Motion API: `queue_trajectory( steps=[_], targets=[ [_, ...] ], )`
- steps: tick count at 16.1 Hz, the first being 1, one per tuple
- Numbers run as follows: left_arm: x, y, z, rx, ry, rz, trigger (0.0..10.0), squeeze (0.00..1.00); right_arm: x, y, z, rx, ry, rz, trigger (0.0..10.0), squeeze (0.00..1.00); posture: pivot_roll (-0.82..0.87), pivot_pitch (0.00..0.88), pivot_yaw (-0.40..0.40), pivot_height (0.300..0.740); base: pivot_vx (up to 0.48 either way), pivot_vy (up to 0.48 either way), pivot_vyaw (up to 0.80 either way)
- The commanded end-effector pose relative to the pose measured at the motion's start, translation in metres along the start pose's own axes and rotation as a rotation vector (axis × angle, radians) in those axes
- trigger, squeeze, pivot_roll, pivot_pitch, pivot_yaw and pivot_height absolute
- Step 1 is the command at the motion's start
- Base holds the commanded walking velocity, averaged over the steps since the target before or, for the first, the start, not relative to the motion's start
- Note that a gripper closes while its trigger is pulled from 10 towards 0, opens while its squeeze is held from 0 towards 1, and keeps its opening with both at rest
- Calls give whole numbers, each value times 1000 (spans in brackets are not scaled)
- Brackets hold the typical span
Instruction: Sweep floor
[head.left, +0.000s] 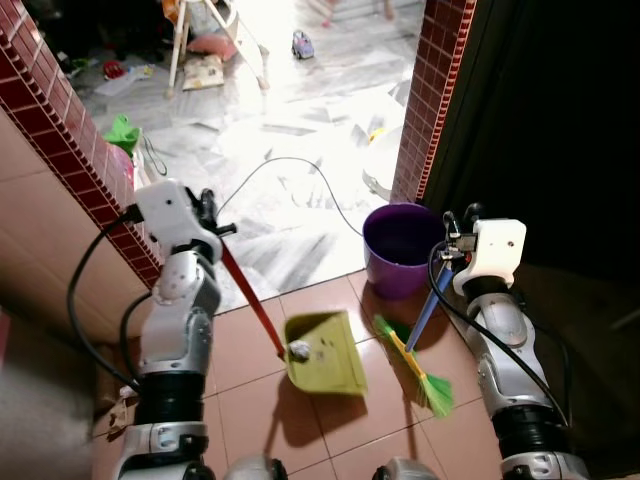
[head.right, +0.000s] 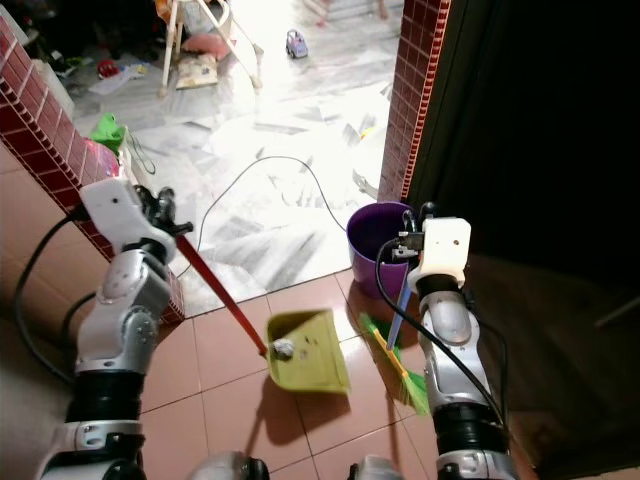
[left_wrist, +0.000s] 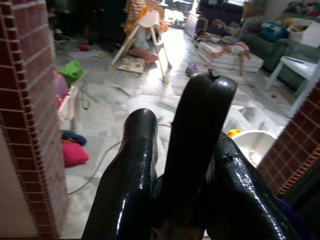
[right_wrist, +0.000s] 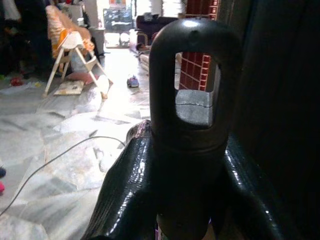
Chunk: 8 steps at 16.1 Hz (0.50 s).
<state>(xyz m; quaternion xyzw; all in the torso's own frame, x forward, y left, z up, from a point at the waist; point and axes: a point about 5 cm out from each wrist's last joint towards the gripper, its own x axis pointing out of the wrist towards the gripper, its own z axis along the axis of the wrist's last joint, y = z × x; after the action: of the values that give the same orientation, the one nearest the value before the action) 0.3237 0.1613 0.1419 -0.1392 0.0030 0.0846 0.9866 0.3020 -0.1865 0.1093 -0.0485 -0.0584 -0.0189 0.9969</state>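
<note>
Broom (head.left: 415, 350) first: one, blue handle, green bristles, held by the right gripper (head.left: 452, 240), whose fingers are clamped around the handle's black loop end in the right wrist view (right_wrist: 187, 125). Handle slants down and toward the robot's left; bristle head sits on the terracotta tile floor (head.left: 250, 410), fanned toward the robot's feet. One dustpan (head.left: 322, 352), yellow-green, on a red stick (head.left: 250, 300), held by the left gripper (head.left: 207, 212); left wrist view shows both fingers (left_wrist: 135, 170) closed around the stick's black top end. Pan lies flat on the tile just to the left of the bristles, near but apart from them, a strip of bare tile between. A small pale bit of debris (head.left: 298, 349) sits in the pan by the stick joint; what it is can't be told. Key relation: pan is left of the broom head, so the next stroke probably has to run right to left across that strip, right arm doing the work, left arm only bracing the pan. One purple bucket (head.left: 400, 248) stands just behind the broom handle, close enough to foul a backswing. One grey cable (head.left: 300, 175) loops over the marble floor (head.left: 290, 110) past the doorway. Two brick-tiled door jambs (head.left: 430, 90) frame the threshold.
</note>
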Motion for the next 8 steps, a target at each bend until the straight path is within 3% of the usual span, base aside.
queue_trajectory(
  steps=[1, 3, 6, 8],
  targets=[
    [3, -5, 16, -13, -73, -29, 10000, 0, -1, 3, 3, 21, -7, -8, 10000, 0, -130, 0, 118, 740, 0, 0, -800],
    [5, -5, 19, -25, -97, -38, 10000, 0, -2, 1, 2, 17, -11, -16, 10000, 0, -155, 0, 107, 740, 0, 0, -800],
    [10, 3, 36, -45, -178, 38, 10000, 0, 0, -8, 3, 5, -10, -14, 10000, 0, -159, 0, 103, 740, 0, 0, -800],
    [11, 6, 60, -25, -269, 65, 10000, 0, 0, -11, 0, 5, -2, -14, 10000, 0, -136, 0, 94, 740, 0, 0, -628]
  ],
)
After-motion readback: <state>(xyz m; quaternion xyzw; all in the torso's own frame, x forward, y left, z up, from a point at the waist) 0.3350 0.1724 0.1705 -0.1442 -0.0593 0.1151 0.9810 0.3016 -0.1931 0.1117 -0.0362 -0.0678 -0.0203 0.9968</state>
